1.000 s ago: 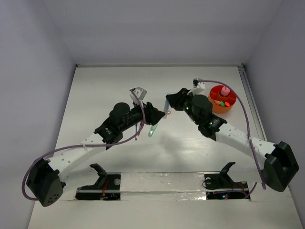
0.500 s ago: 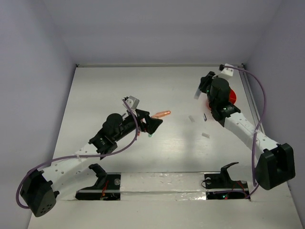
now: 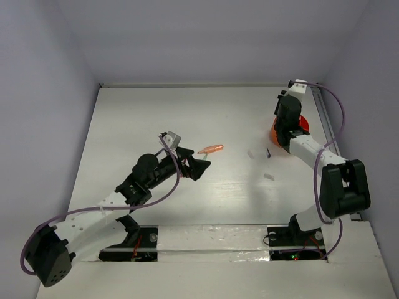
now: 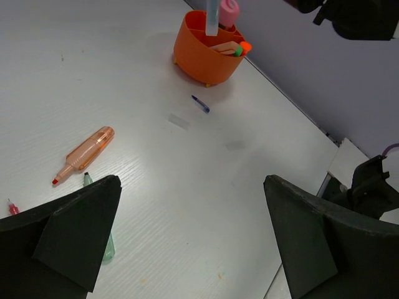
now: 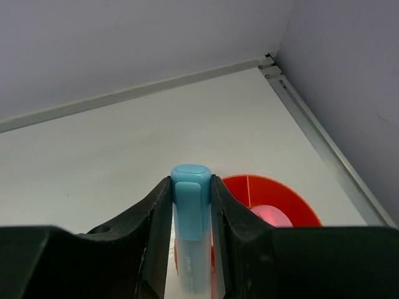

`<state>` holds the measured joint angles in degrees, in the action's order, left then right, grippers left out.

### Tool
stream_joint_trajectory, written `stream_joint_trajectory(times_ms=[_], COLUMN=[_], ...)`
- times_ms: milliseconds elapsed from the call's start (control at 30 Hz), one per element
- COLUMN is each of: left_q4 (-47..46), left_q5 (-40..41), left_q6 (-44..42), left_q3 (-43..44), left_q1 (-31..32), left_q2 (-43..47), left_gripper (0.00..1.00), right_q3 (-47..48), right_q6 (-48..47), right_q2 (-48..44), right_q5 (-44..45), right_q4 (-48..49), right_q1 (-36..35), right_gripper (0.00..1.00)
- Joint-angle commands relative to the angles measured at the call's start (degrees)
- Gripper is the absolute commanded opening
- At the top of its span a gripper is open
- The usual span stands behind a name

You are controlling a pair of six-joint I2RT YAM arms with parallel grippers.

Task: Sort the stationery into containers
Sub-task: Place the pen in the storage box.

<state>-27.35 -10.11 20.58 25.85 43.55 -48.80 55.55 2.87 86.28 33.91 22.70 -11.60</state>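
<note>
Right gripper swung from mid-table to over the orange cup. It clamps the blue highlighter upright, presumably for dropping in. Left gripper spread wide, empty, above orange highlighter lying mid-table.

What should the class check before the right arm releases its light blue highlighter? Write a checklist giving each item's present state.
1. Right pincer clamps the light blue highlighter: ok.
2. Highlighter hangs over the orange holder: ok.
3. Compartment beneath it free: cannot tell.
4. Left pincer open, away from the holder: ok.
5. Nothing left to sort: not ok; an orange highlighter lies on the table.
</note>
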Motion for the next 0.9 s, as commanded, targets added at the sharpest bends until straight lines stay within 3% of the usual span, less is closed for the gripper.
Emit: stream_joint_trajectory(times_ms=[0, 333, 733, 833, 867], left_q4=[-4.37, -4.37, -4.2, -4.02, -3.85], left_q5=[-0.17, -0.79, -0.35, 0.26, 0.53], left_q6=[-0.98, -1.24, -1.15, -1.15, -0.98], left_q3=[-0.71, -0.27, -0.53, -0.62, -0.53], left_q1=[0.22, 0.22, 0.22, 0.22, 0.22], left_q2=[1.25, -0.33, 0.45, 0.81, 0.81], left_gripper=[0.99, 0.99, 0.99, 0.99, 0.99], right_q3=[1.58, -2.19, -6.68, -7.38, -7.56], right_q6=[-5.07, -7.97, -3.75, -4.1, -4.02], right_q2=[1.95, 3.99, 1.35, 0.65, 0.47], right_q5=[1.68, 0.1, -2.09, -1.3, -1.3], right_q4=[10.95, 17.03, 15.27, 15.09, 14.92], right_q1=[0.96, 0.96, 0.96, 0.26, 0.26], right_gripper=[0.0, 0.0, 0.0, 0.04, 0.11])
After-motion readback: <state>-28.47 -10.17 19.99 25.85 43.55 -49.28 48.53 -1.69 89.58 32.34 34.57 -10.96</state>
